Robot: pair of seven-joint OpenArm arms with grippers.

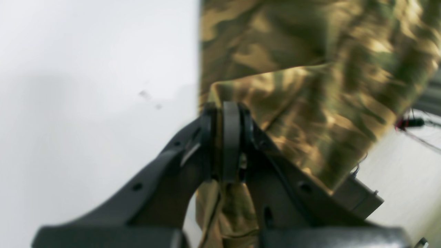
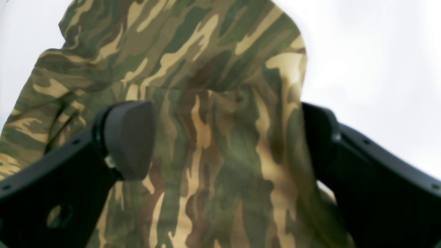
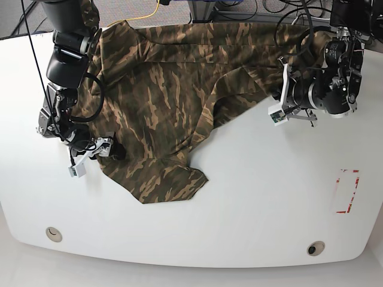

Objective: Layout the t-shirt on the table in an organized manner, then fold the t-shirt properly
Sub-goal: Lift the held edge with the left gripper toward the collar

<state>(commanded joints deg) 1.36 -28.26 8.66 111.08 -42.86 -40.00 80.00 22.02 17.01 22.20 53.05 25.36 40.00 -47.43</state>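
The camouflage t-shirt (image 3: pixel 161 101) lies spread and rumpled over the far half of the white table (image 3: pixel 257 191), with one part reaching toward the front (image 3: pixel 167 182). My left gripper (image 1: pixel 227 137) is shut on a fold of the t-shirt (image 1: pixel 310 86), and cloth hangs out below the pinched pads. In the base view that gripper (image 3: pixel 272 92) is at the shirt's right edge, where the cloth is raised. My right gripper (image 2: pixel 224 144) stands open astride the t-shirt (image 2: pixel 206 69), one finger (image 2: pixel 131 137) on each side. It sits at the shirt's left edge (image 3: pixel 112 150).
Two round grommet holes (image 3: pixel 54 234) (image 3: pixel 315 247) sit near the table's front edge. A small red-marked rectangle (image 3: pixel 347 191) is at the right. Cables (image 3: pixel 287 12) run behind the table's far edge.
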